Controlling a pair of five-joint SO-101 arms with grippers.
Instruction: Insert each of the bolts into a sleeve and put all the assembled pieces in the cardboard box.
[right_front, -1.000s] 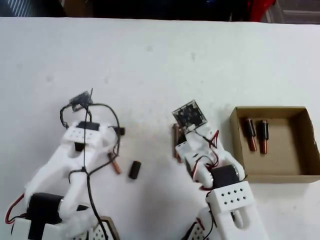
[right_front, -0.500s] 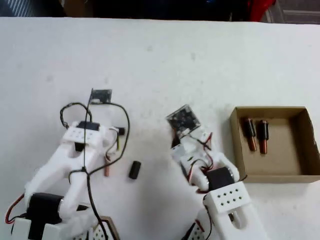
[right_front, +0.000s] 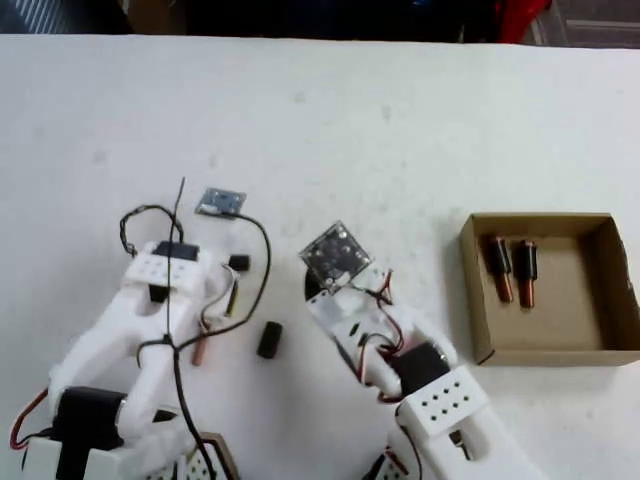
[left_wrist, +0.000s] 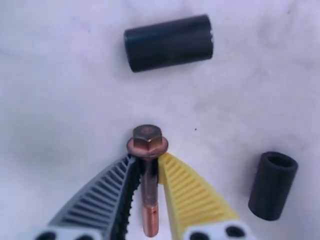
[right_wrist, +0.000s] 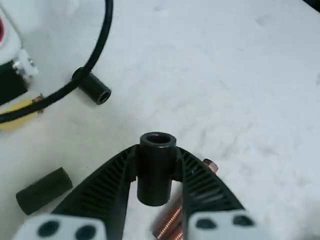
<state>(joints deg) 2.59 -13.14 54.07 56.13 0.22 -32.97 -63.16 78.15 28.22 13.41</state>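
My left gripper (left_wrist: 146, 161) is shut on a copper bolt (left_wrist: 148, 145), its hex head past the fingertips. In the high view this gripper (right_front: 213, 322) sits left of centre with the bolt (right_front: 200, 351) angled down. My right gripper (right_wrist: 156, 150) is shut on an upright black sleeve (right_wrist: 156, 167), bore facing up. Two more bolts lie on the table under it. Two loose sleeves lie between the arms: one (right_front: 268, 340) beside the left gripper, one (right_front: 238, 263) farther back. The cardboard box (right_front: 470, 290) at the right holds two assembled pieces (right_front: 499, 268) (right_front: 525, 272).
A black cable (right_wrist: 95, 55) from the left arm loops over the table near the farther sleeve (right_wrist: 95, 89). The right arm's camera board (right_front: 335, 255) covers its gripper from above. Bare white table (right_front: 400, 130) stretches behind both arms.
The right arm has swung left, away from the box, carrying the sleeve. The left wrist has turned, and its bolt now points down and to the left.
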